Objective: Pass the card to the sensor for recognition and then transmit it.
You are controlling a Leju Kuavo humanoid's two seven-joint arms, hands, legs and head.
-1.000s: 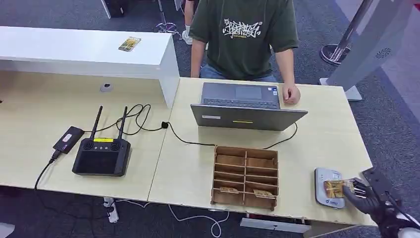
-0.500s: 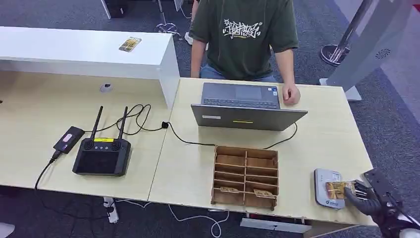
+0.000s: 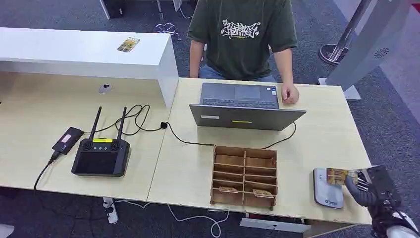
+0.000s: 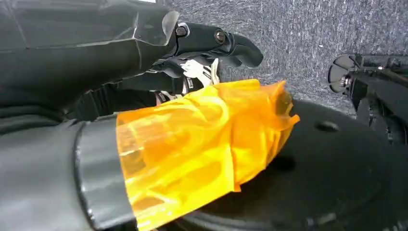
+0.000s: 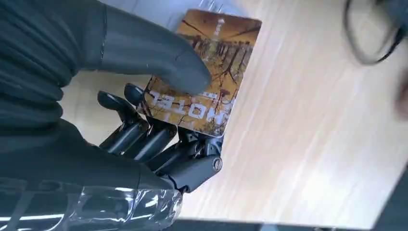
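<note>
Pale wooden desk (image 3: pixel 322 144) runs in front of you, with grey carpet beyond it and a person in a dark green printed shirt (image 3: pixel 242 34) seated on the far side behind a grey open laptop (image 3: pixel 245 105).

Take the small white rounded card sensor (image 3: pixel 327 193) near the desk's front right corner as your landmark. Your right hand (image 3: pixel 371 188) comes in just to its right, thumb and fingers pinching a yellow-brown printed hotel card (image 5: pixel 204 72), which hangs over the sensor's far end, apparently above it rather than lying on it.

By my reading, the recognition step is in hand or just finishing; handing the card on is not done. The next move likely calls for carrying the card away from the sensor towards the person, grip kept firm.

Mind the edges: the sensor sits close to the desk's front and right edges. A brown wooden compartment box (image 3: pixel 245 174) stands to its left, the laptop well beyond; bare desk lies between.

Your left hand (image 4: pixel 202 53) hangs over the floor; its fingers are open.
</note>
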